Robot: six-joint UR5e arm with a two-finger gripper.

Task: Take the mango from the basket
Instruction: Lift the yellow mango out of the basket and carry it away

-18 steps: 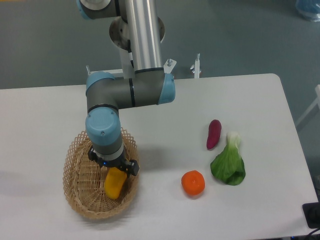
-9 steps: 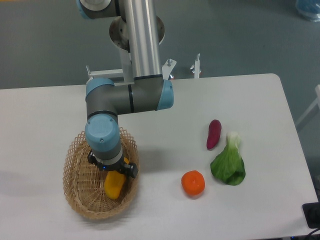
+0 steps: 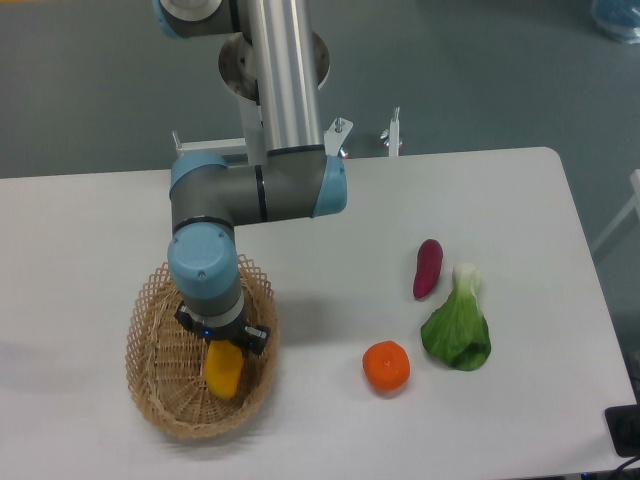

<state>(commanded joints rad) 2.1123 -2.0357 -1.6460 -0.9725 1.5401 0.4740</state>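
The mango (image 3: 222,371) lies in the right half of the tan wicker basket (image 3: 160,400) at the table's front left. It is yellow-orange, and its lower end points toward the front edge. My gripper (image 3: 225,345) points straight down into the basket, right over the mango's upper end, which it covers. The wrist and the black gripper body hide the fingers, so I cannot see whether they are around the fruit or closed on it.
A round orange (image 3: 386,366) sits on the white table right of the basket. Further right lie a purple-red sweet potato (image 3: 427,268) and a green bok choy (image 3: 458,325). The arm's wrist (image 3: 260,190) hangs above the basket's back rim.
The wrist has shifted slightly down and to the left over the basket. More of the mango's upper end is now covered, and the mango sits a little further left.
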